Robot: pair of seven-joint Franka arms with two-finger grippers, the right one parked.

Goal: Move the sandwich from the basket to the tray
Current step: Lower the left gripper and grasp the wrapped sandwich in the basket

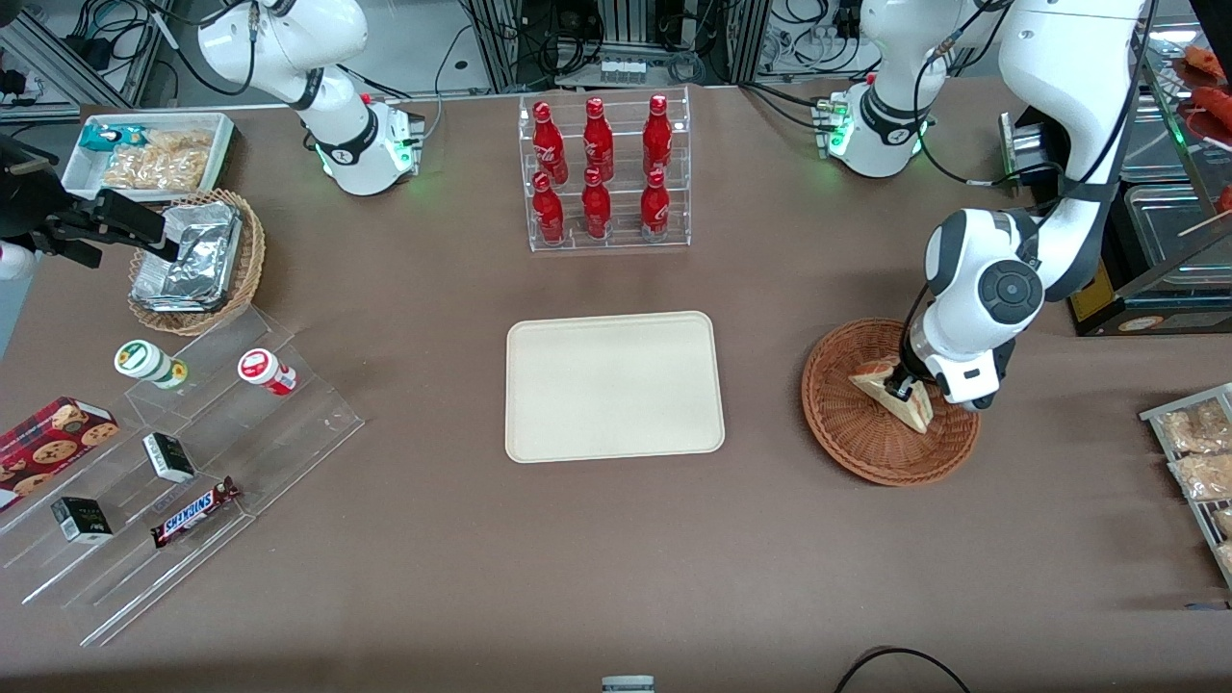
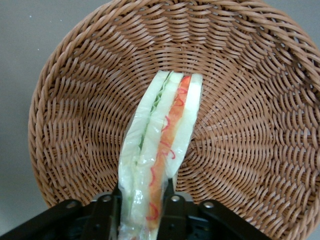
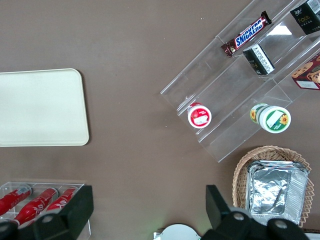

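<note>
Wrapped in clear film, the sandwich (image 2: 162, 150) runs up the middle of the wrist view, standing on edge with its green, orange and red filling lines showing between pale bread slices. Both black fingers (image 2: 107, 212) of the gripper (image 2: 145, 210) press against its two sides, so the gripper is clenched on the sandwich. The sandwich sits inside the reddish-brown woven basket (image 2: 250, 125), its low end down near the basket floor.

Seen from the front, the gripper (image 1: 905, 387) reaches down into the basket (image 1: 866, 452) at the right of the frame, and the sandwich (image 1: 895, 399) is a tan wedge tilted inside it, its thick end pointing toward the camera. At the centre of the frame the cream tray (image 1: 614, 385) lies flat on the brown worktop (image 1: 616, 558), well apart from the basket and bare.

Above the tray in the frame stands a clear rack of red bottles (image 1: 602, 168). Toward the parked arm's end of the worktop, at the left of the frame, a lighter wicker basket holds foil packets (image 1: 188, 255), and a clear stepped stand (image 1: 183, 472) carries two small pots, dark little boxes and a Snickers bar (image 1: 195, 511). At the upper left a white bin of snack bags (image 1: 154, 154) rests near the worktop's edge.
</note>
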